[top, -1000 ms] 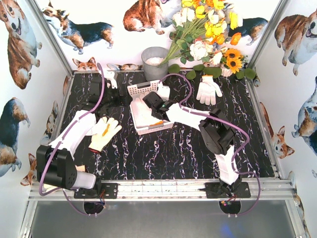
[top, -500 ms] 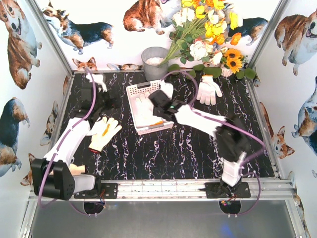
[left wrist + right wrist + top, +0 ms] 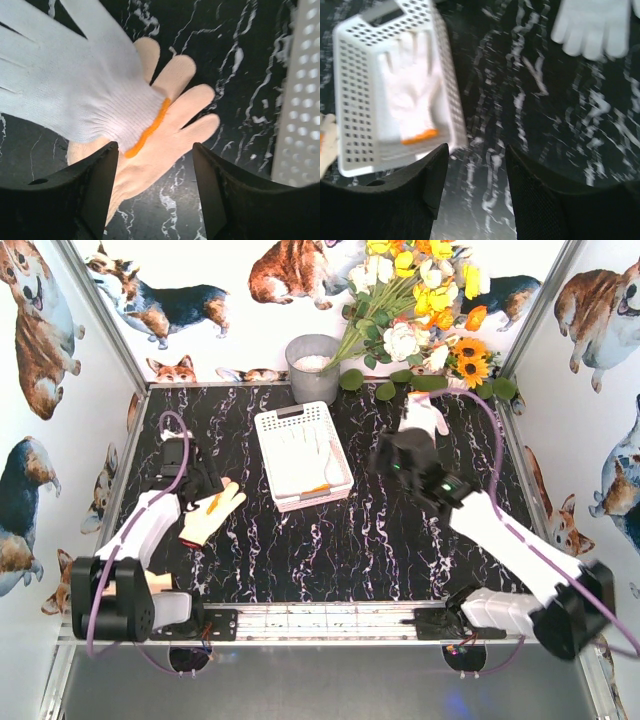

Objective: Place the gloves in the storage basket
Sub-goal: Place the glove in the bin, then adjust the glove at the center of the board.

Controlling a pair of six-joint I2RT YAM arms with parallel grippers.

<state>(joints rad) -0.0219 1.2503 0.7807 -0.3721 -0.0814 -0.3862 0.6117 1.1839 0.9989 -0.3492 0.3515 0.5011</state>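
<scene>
We see a black, white-veined worktop [image 3: 350,540] walled in by corgi-printed panels, with a bouquet of yellow and white flowers [image 3: 420,300] leaning over its far right corner. The white perforated storage basket [image 3: 290,412] sits at the far middle, just on the near side of a round grey bucket [image 3: 313,365]. One white glove with an orange cuff [image 3: 305,455] lies flat inside the basket, fingers toward the far end. Left of the basket, two gloves lie stacked on the worktop: a yellow-palmed glove [image 3: 205,525] underneath and a white glove with orange cuff trim [image 3: 75,95] lying across it. Another white glove [image 3: 425,418] lies at the far right, near the flowers, partly covered by the right arm. The left pincer [image 3: 155,147] hovers over the stacked pair with its jaws spread wide and nothing between them. The right pincer [image 3: 476,150] hangs above bare worktop between the basket and the far-right glove, likewise wide open and empty.
</scene>
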